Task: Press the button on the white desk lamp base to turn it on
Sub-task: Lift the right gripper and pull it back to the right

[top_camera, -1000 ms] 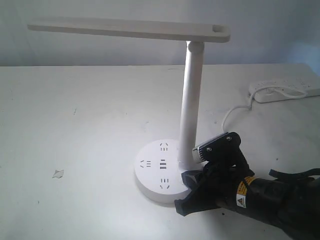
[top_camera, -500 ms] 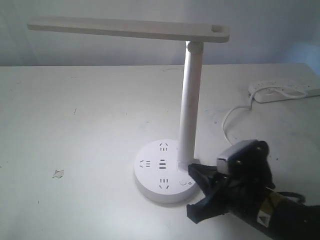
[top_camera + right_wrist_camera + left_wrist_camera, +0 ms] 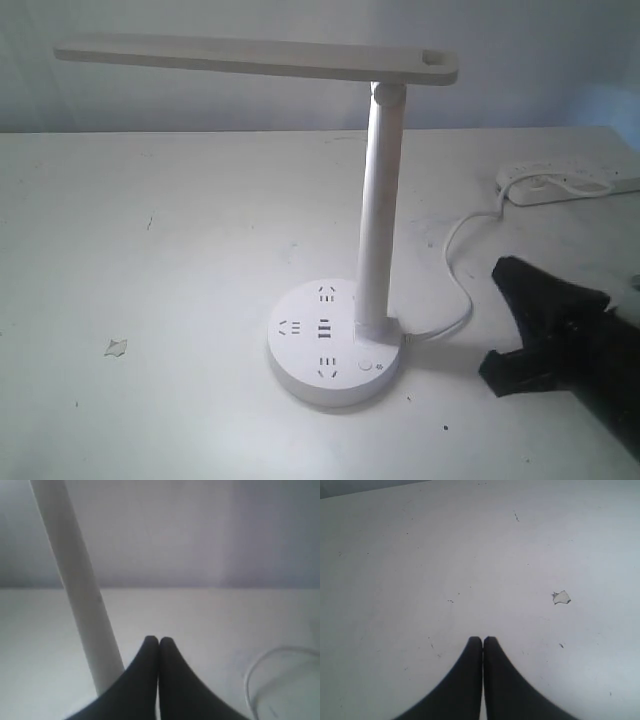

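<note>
The white desk lamp base (image 3: 300, 350) is a round disc on the table with socket holes and a tall post (image 3: 378, 210). Its small round button (image 3: 366, 365) shows uncovered on the disc's near right. My right gripper (image 3: 503, 272) is off to the right of the base, apart from it. In the right wrist view its tips (image 3: 159, 639) are shut with nothing between them, and the post (image 3: 80, 590) stands just beside them. My left gripper (image 3: 482, 639) is shut over bare table and does not appear in the exterior view.
The lamp head (image 3: 260, 58) reaches left above the table. A white cable (image 3: 455, 235) runs from the base to a long power strip (image 3: 570, 182) at the back right. A small paper scrap (image 3: 116, 347) lies left of the base.
My right gripper has pulled back to the right, off the base's near right edge. The button, covered a second ago, now shows. The lamp has not moved.
</note>
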{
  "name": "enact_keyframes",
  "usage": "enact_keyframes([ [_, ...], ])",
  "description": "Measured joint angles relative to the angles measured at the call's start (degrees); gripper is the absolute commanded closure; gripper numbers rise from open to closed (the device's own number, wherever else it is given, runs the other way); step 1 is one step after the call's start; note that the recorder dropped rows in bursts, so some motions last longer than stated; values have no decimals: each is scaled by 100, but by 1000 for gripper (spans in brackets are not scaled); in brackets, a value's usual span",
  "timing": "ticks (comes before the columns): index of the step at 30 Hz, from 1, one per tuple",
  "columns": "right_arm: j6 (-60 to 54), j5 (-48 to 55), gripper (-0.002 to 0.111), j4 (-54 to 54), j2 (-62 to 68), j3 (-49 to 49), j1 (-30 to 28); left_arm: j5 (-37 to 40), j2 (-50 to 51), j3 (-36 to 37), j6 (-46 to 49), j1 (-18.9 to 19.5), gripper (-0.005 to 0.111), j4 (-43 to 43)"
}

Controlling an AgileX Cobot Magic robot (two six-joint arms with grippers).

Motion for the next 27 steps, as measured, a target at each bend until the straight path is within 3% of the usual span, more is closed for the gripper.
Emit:
enact_keyframes([
  [9,-527,101,108,-84,-2265,0,0,0,0,0,0,0,107,0],
  [20,-1152,2157,108,-83,-5175,0,0,0,0,0,0,0,107,0],
  [27,-1674,2937,108,53,-7161,0,0,-9,0,0,0,0,107,-4],
])
